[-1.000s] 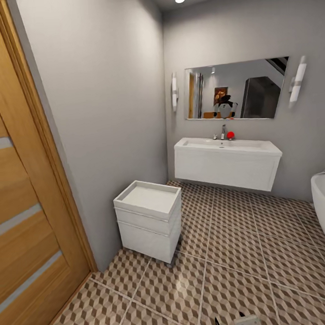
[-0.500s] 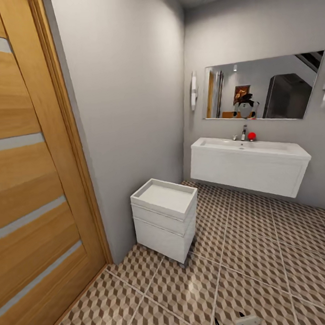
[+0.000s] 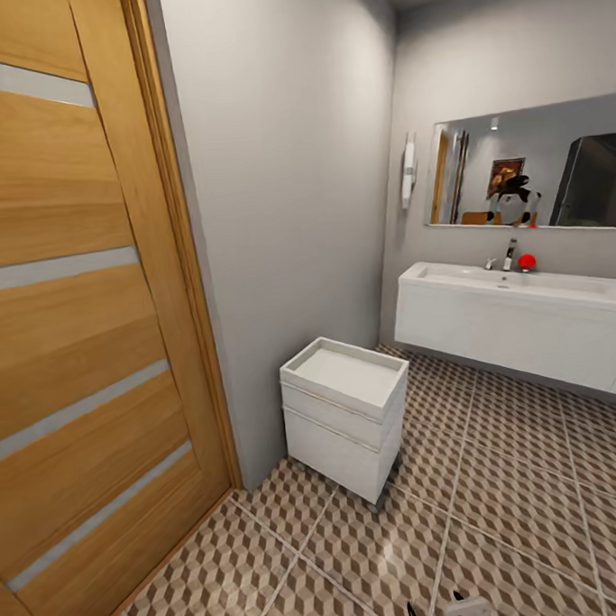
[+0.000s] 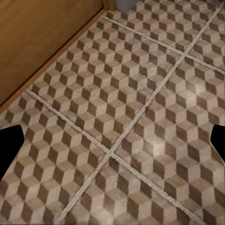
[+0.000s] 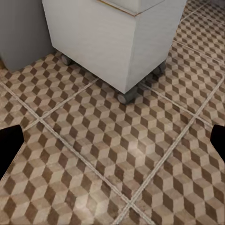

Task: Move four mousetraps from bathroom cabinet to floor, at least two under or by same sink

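Observation:
The bathroom floor, tiled in a brown and beige cube pattern, spreads under both wrist cameras. At the far right wall hangs the white sink with a chrome faucet. The mousetraps and the orange-brown cabinet are out of view. My left gripper is open over bare tiles beside a wooden door's lower edge. My right gripper is open too, with nothing between its dark fingertips; it hangs above the floor just in front of the small white cube unit.
A tall wooden door stands at the left, beside a grey wall. The small white cube unit on casters stands against that wall. A mirror hangs above the sink, and a small red object sits by the faucet.
The head camera has swung left: door and wall now take more of the picture, sink and cube unit sit further right, and the bathtub edge has left the view.

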You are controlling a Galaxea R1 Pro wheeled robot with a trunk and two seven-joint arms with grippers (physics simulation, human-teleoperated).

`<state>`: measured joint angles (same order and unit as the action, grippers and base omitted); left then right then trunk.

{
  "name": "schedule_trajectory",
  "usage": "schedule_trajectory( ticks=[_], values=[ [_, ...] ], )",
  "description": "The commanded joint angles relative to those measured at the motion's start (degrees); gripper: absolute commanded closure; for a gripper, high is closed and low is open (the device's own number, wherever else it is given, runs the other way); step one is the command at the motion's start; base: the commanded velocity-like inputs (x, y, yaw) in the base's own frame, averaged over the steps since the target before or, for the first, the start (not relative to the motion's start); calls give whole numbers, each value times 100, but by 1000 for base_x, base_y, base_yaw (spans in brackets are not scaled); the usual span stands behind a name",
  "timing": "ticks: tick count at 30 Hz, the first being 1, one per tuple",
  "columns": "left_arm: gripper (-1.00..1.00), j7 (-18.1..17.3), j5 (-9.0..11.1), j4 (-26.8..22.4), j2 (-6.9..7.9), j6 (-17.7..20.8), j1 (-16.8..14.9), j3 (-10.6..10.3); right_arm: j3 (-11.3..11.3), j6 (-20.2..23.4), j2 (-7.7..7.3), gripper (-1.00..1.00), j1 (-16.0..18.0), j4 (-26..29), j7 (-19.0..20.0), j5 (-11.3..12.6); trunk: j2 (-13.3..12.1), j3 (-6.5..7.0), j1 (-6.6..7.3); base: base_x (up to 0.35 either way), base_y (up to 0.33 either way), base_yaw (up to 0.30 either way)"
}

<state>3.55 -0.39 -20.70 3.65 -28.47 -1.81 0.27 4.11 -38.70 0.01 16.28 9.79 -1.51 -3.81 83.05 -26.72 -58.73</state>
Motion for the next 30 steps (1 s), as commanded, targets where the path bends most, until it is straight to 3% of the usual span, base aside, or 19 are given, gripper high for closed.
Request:
schedule_trajectory(
  ticks=[1,30],
  values=[
    [-100,14,-5,5,-1,-18,-4,1,11,-14,1,-100,4,-4,-16,-23,3,-3,0,0,0,255],
    [-100,14,-5,5,-29,-18,-4,-1,17,-14,8,-100,2,-4,-16,-23,3,83,0,0,0,255]
  ],
)
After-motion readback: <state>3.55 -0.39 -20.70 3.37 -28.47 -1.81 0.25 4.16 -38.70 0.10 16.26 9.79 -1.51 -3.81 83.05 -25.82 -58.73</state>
